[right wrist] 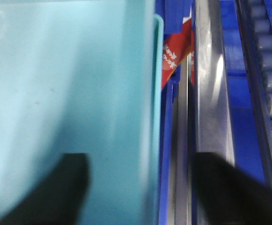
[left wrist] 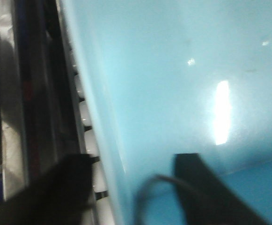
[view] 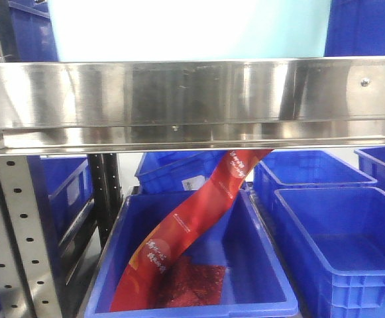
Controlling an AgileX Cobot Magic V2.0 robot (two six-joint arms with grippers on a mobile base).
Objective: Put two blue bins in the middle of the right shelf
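While a pale bin [view: 189,30] is straddled by both spread pincers above the shelf [view: 192,99], placement is judged unfinished.

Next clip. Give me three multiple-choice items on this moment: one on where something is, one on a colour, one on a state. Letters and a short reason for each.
1. Where does the red strip end up?
A. On top of the steel shelf
B. Hanging down into the dark blue bin below the shelf
C. On the floor

2. What colour is the bin sitting above the steel shelf?
A. Light blue
B. Red
C. Green

3. How does the right end effector stand?
A. Shut on the red strip
B. Out of view
C. Fingers apart, one on each side of the light bin's wall

Answers:
1 B, the front view shows the strip running from under the shelf into the dark blue bin.
2 A, it is pale blue in all three views.
3 C, the right wrist view shows one dark finger over the bin's inside and the other outside its rim.
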